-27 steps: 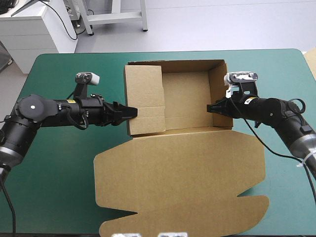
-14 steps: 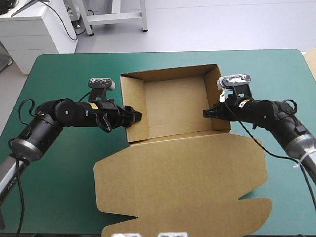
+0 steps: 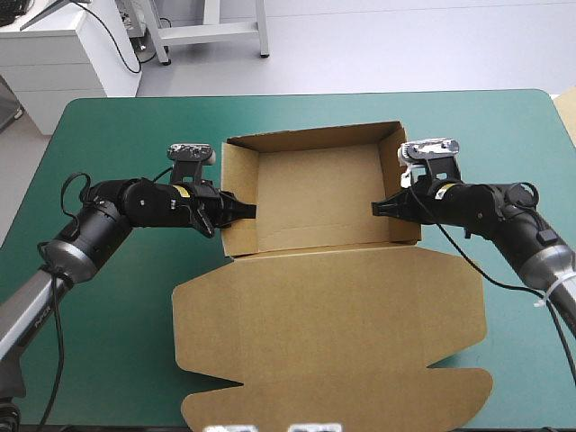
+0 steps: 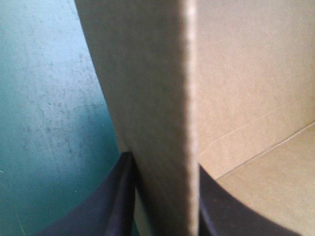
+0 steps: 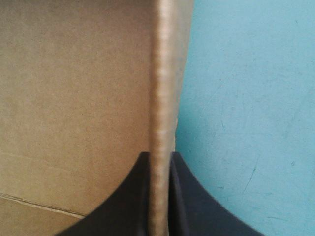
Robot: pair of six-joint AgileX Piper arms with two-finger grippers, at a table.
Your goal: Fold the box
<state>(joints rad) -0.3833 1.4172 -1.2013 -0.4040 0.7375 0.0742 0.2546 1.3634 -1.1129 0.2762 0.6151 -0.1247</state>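
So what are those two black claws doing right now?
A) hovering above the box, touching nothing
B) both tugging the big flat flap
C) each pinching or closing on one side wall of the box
C: the left gripper is closing on the left wall of the box and the right gripper is shut on its right wall; the right wrist view shows the board clamped.

The box (image 3: 333,306) is shown in plain brown throughout, unprinted, and its fold lines are marked by slightly darker creases across the floor and the near lid. The worktop (image 3: 117,342) is covered in an even teal-green. In the wrist views it appears to be flecked with faint pale scuffs, though this is blurred. The left gripper (image 3: 250,211) and right gripper (image 3: 377,209) are coloured black.
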